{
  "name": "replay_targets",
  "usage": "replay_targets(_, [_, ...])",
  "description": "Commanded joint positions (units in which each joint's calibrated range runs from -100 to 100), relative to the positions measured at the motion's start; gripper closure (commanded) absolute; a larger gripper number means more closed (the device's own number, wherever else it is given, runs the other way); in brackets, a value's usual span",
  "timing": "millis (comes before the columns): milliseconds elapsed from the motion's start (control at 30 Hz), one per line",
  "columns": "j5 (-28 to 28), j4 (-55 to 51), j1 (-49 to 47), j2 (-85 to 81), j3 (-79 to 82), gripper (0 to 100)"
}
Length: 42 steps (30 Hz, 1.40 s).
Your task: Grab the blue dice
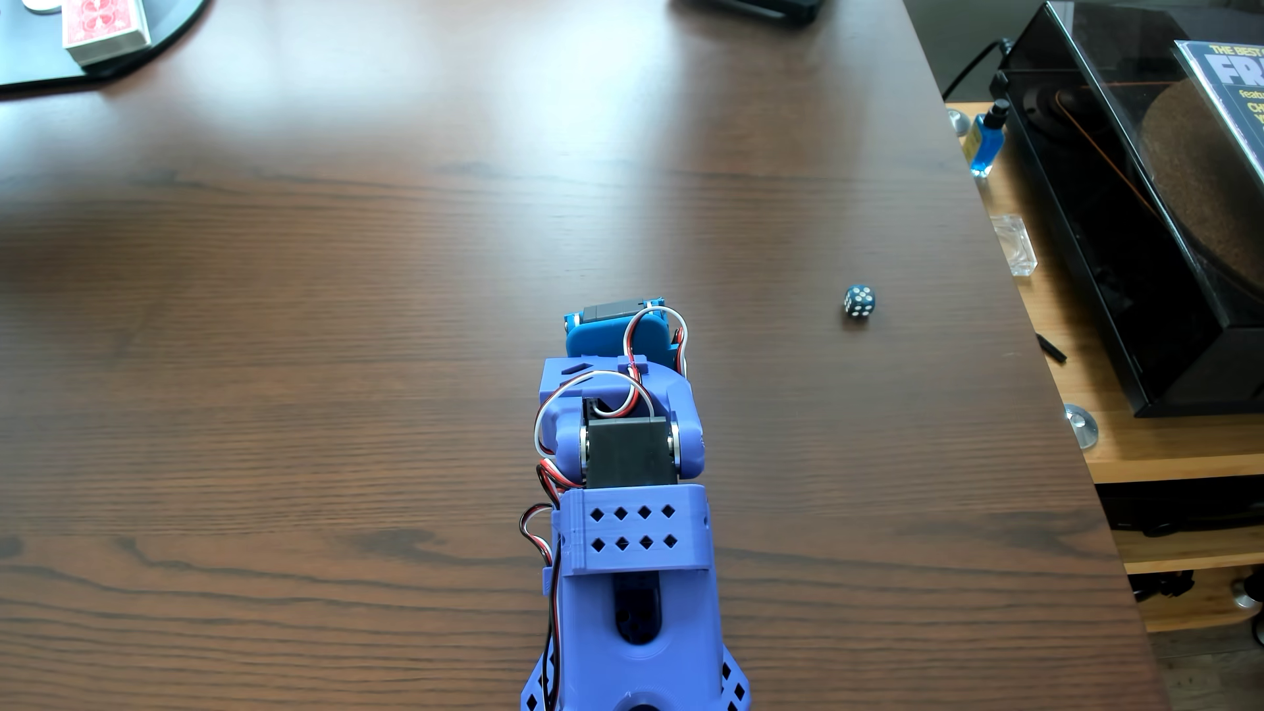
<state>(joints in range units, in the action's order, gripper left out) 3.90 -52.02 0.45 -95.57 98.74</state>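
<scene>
Dark brown wood-grain laminate makes up the tabletop (342,342), seen from above and behind the arm. We note the blue dice (859,301) lying on it toward the right, near the right edge, white pips showing on its top and front faces. It sits alone, touching nothing but the surface.

The arm (629,533) rises from the bottom centre, purple-blue printed links with black servos and red, white and black wiring looped over the joints. The end effector (619,335) — the brighter blue part at the far end — points away from the camera and down; its fingers are hidden under the wrist housing, so we cannot tell whether they are spread or closed. The dice is well apart from it, off to the right and slightly farther up in the view.

Containers: a small bottle (986,145) with a black cap stands on the light wooden shelf (1135,451) beyond the right edge, holding blue liquid in its lower part. Next to it sits a turntable (1122,225) under a dark transparent cover, a record sleeve (1224,89) leaning on top. A small clear square dish (1014,245) lies in front — contents not discernible.

Top left: a red-backed card box (104,27) on a dark mat (41,68).
</scene>
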Motion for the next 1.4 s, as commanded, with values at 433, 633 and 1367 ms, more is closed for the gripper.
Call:
replay_targets(433, [-4.11, 0.76, -0.53, -3.85, 0.53, 98])
replay_targets(633, [-4.0, 0.76, -0.53, -3.85, 0.53, 98])
replay_targets(1367, [9.35, 0.76, 4.38, 4.61, -25.6, 98])
